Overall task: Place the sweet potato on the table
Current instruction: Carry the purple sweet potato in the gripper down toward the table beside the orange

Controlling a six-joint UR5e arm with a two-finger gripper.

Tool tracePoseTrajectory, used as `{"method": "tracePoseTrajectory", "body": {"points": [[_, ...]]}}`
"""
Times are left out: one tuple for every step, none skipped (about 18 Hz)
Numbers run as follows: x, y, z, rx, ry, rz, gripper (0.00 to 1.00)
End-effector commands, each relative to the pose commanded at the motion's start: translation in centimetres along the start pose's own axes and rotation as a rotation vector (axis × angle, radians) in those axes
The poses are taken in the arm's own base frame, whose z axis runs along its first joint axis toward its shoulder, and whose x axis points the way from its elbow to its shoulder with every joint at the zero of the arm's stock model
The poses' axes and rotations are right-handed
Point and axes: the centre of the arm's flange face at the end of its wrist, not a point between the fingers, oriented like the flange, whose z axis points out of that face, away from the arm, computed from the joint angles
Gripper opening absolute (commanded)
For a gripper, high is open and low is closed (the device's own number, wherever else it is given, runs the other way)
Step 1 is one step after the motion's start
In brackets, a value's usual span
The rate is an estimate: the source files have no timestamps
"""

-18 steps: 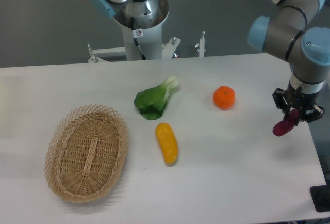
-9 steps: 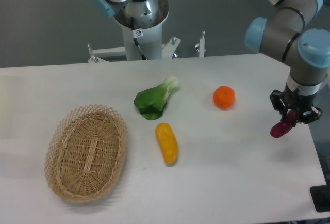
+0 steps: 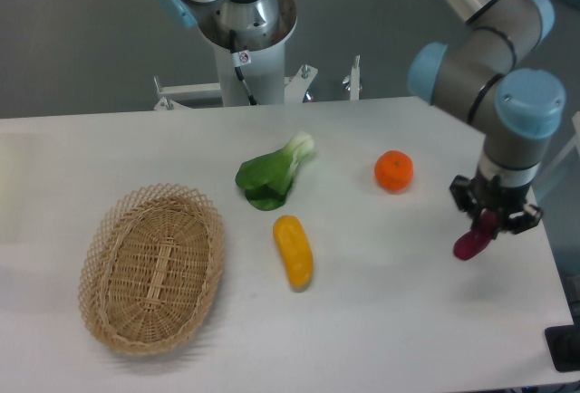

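Sweet potato (image 3: 468, 243) was seen clamped in the tool (image 3: 490, 221), with its upper end pinched between the 2 fingers and its lower, tapered end hanging out below and a little to the camera-left of the tool. Its long axis was tilted, running from the grip downward and leftward, not level with the bench (image 3: 381, 321). The low tip was not touching the white surface; it hung well above it, near the right edge of the bench.

The relation that mattered for the coming move was judged to be sideways as well as vertical: the bench lay well below the tool, which was moving leftward, so a carry to the left, then a descent and a release seemed called for. Because of the tilt, the tuber was expected to touch down on its lower tip and then tip over flat, possibly rolling toward the bench edge on the tool's right.

An orange fruit (image 3: 393, 170) lay up and to the left of the tool, well apart, and was not judged to be in the way.
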Motion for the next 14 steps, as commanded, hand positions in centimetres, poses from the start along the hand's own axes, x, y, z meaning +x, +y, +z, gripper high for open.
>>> {"method": "tracePoseTrajectory", "body": {"points": [[0.5,-0.9,0.2,0.002,0.002,-0.005,0.18],[1.3,-2.2,0.4,0.005,0.008,-0.008,0.18],[1.9,-3.4,0.9,0.006,0.014,-0.01,0.18],[2.5,-4.4,1.3,0.008,0.015,-0.018,0.18],[3.2,-5.5,1.8,0.012,0.013,-0.026,0.18],[3.9,-6.7,2.1,0.018,0.009,-0.041,0.18],[4.6,-7.8,2.7,0.022,0.008,-0.062,0.18],[5.2,-8.8,3.3,0.026,0.005,-0.077,0.18],[5.9,-9.8,3.6,0.03,0.005,-0.076,0.18],[6.4,-10.5,3.8,0.03,0.009,-0.075,0.18],[7.0,-11.0,4.1,0.028,0.015,-0.072,0.18],[7.6,-11.4,4.2,0.026,0.021,-0.063,0.19],[8.6,-11.7,4.5,0.022,0.031,-0.047,0.19],[9.5,-11.2,4.9,0.015,0.042,-0.038,0.19]]}}
